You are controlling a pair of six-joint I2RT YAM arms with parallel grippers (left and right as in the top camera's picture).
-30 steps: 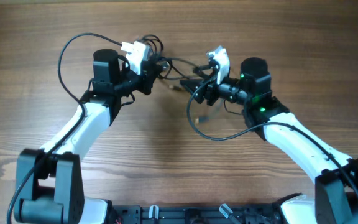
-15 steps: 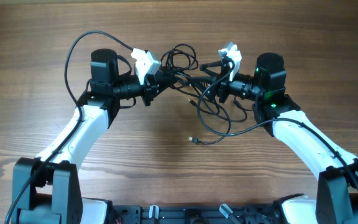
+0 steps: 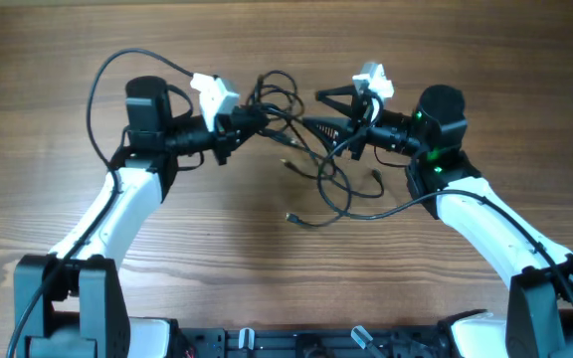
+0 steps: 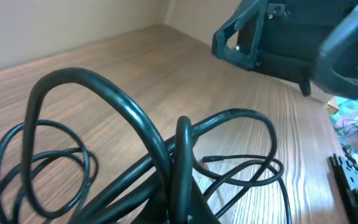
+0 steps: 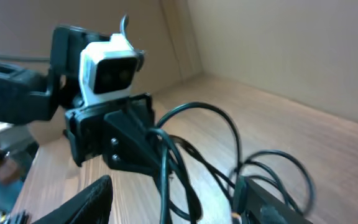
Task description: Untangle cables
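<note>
Noting limits first: the cables (image 3: 298, 125) cross so tightly in the knot that separate cords cannot be counted. Three loose plug ends are seen: one (image 3: 286, 164) just on the near side of the knot, one (image 3: 379, 177) to its right, and one (image 3: 291, 217) nearest of all, over the bare table (image 3: 267, 288). The left wrist view cuts off its own fingertips at the bottom edge.

Two arms are present, with one gripper each. Both reach in from the near corners, elbows outward, and face each other across the far middle of the table. The left gripper (image 3: 247, 121) is clamped on the cables, and the right wrist view shows strands leaving its closed tip. The right gripper (image 3: 344, 124) has its fingers (image 5: 89, 199) spread, with no strand between them. The bundle hangs between the two grippers, its loops trailing toward the near side.
</note>
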